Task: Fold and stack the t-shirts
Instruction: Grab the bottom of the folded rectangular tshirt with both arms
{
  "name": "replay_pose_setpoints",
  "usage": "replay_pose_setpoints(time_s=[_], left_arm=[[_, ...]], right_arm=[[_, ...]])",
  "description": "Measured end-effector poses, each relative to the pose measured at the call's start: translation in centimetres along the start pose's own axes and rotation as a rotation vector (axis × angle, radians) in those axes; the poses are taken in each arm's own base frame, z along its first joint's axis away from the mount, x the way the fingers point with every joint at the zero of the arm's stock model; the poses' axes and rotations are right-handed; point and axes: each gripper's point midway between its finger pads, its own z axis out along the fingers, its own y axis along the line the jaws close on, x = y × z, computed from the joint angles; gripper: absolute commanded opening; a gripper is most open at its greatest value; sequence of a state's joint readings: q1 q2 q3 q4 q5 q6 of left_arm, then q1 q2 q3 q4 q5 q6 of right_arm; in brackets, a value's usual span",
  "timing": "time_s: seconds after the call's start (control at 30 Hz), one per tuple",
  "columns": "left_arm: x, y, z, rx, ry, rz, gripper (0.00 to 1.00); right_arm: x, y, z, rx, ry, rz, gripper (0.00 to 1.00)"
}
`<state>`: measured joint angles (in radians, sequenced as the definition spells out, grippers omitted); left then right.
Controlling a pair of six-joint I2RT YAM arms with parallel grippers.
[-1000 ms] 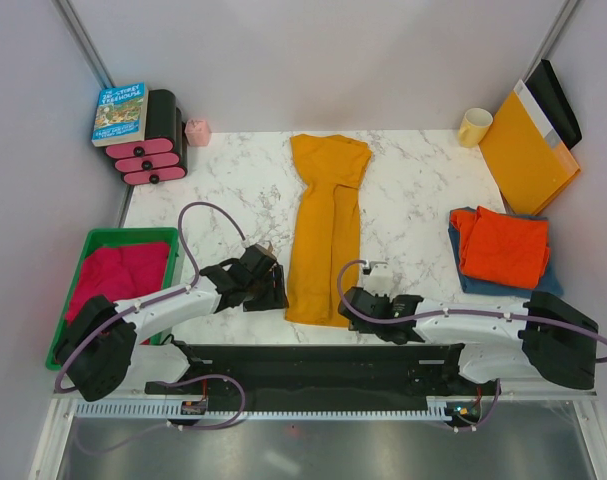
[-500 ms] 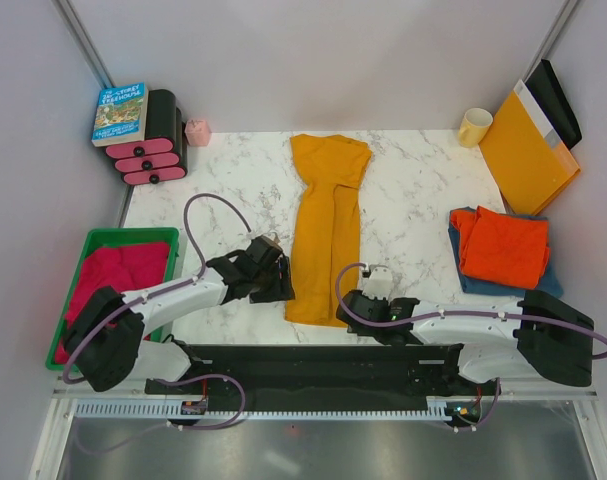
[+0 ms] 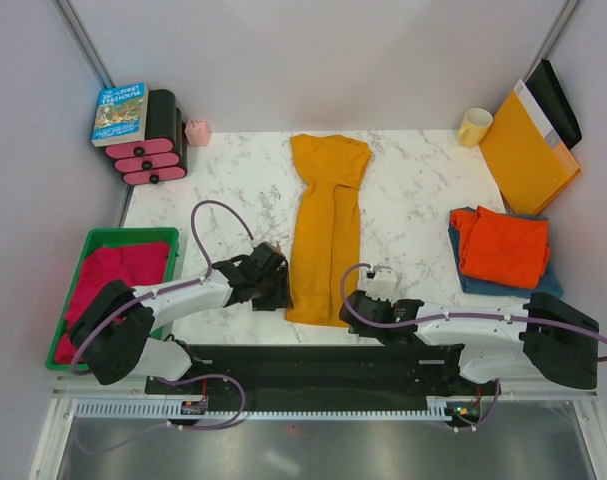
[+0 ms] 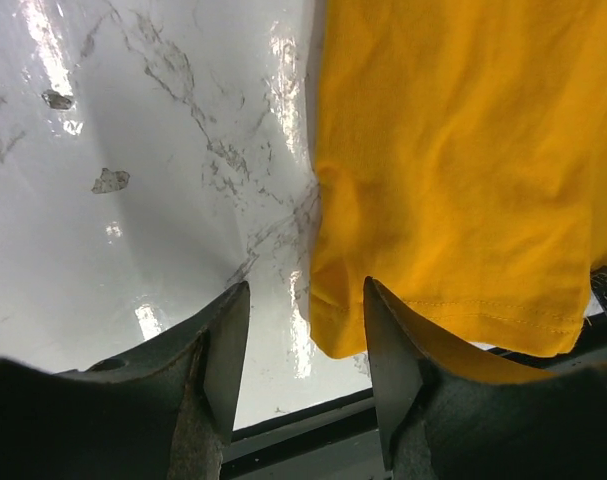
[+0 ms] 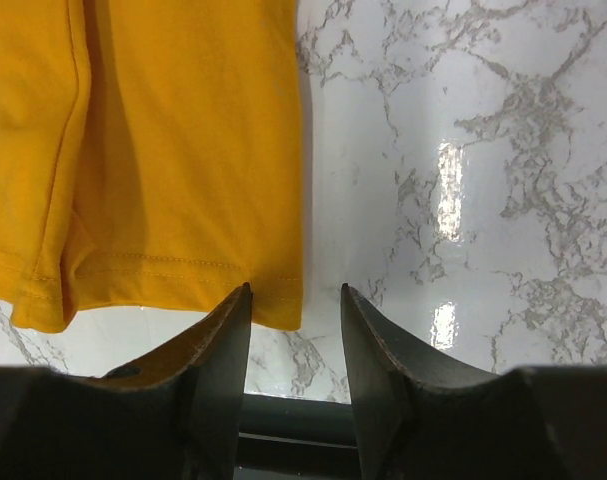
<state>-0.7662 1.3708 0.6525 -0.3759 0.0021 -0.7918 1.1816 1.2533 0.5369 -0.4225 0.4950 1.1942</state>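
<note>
Now sizing up the yellow shirt's near hem

I am judging the yellow shirt (image 3: 328,225) to be light, limp knit cloth. It is likely going to sag and drape the moment it is leaving the bench (image 3: 233,190), and a single layer is apt to be sliding off the layers beneath it. So I am favouring the two near corners of the hem, where the stitched band is offering the thickest, firmest bite. I am meaning to pinch through every layer at once, low against the marble, which is looking glossy and slick.

The shirt is lying in the middle of the bench as a long narrow strip, its sides folded inward. Its collar end is pointing away from me and its hem is sitting close to the near edge. It is plain mustard-yellow, with a double row of stitching along the hem and a lengthwise fold ridge showing in the right wrist view.

My left tool (image 3: 273,287) is standing with its jaws apart, straddling the strip's left hem corner. The cloth edge is sitting in the gap and nothing is being gripped. My right tool (image 3: 351,305) is likewise standing apart at the right hem corner, with the cloth's edge lying just between the fingers and not pinched.

The orange shirt (image 3: 503,245) is resting folded on the blue shirt (image 3: 468,280) at the right side of the bench, well apart from the strip. I am reading that pair as the stack this one is joining.
</note>
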Motion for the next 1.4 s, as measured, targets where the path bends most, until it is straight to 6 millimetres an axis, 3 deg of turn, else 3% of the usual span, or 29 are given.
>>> replay_pose_setpoints(time_s=[0.23,0.4,0.53,0.8,0.93,0.97,1.2,1.4], left_arm=[[0.8,-0.7,0.2,0.018,0.017,0.02,0.44],[1.8,-1.2,0.3,0.029,0.045,0.037,0.23],[2.5,-1.1,0.4,0.028,0.058,0.039,0.02],[3.1,-0.9,0.0,0.045,0.046,0.037,0.02],[3.2,-0.7,-0.1,0.046,0.045,0.037,0.02],[3.2,-0.7,-0.1,0.045,0.046,0.037,0.02],[4.1,-0.3,-0.7,0.044,0.057,0.052,0.02],[6.4,0.2,-2.4,0.066,0.078,0.102,0.02]], right_arm=[[0.1,0.0,0.0,-0.002,-0.001,0.012,0.49],[0.1,0.1,0.1,-0.002,-0.002,0.015,0.48],[0.0,0.3,0.2,-0.006,-0.004,0.023,0.36],[0.4,0.8,0.3,-0.018,-0.003,0.045,0.24],[0.5,1.2,0.5,-0.026,-0.002,0.061,0.02],[0.6,1.4,0.5,-0.027,0.0,0.066,0.0],[1.3,2.1,0.1,-0.036,0.011,0.072,0.0],[4.1,2.2,-1.9,-0.029,0.062,0.0,0.0]])
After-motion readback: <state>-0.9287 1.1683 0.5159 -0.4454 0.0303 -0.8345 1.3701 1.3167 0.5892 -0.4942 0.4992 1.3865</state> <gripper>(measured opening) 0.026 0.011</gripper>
